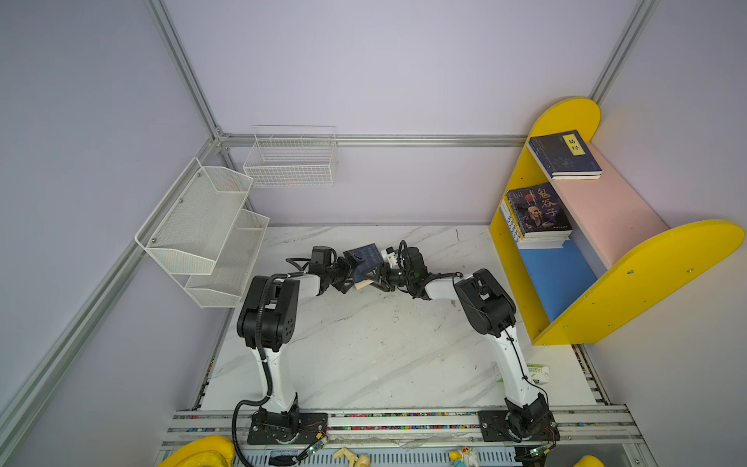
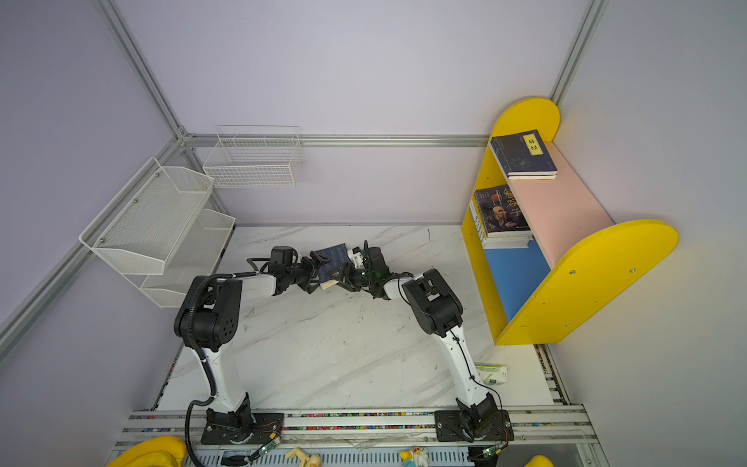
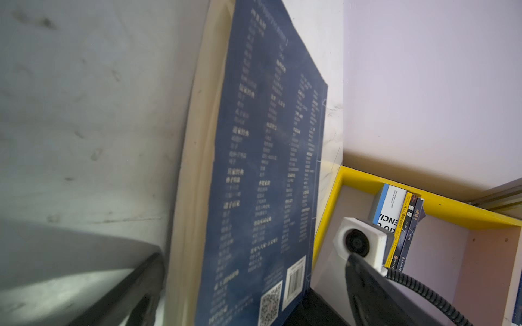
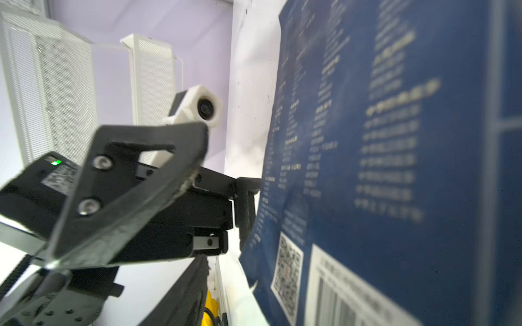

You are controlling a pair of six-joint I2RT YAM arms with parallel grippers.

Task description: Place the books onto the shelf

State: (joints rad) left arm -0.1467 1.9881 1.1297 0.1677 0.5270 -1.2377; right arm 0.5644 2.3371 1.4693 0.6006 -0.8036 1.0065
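Four books (image 1: 539, 212), perhaps, sit on the shelf (image 1: 606, 210); one navy book (image 1: 364, 262) to go, left gripper (image 1: 350, 275) spread wide, right gripper (image 1: 378, 277) grip unclear.

Left arm (image 1: 269, 311) and right arm (image 1: 485, 303) bend inward, left fingers (image 3: 135, 288) spread wide, right fingers (image 4: 127, 183) less so.
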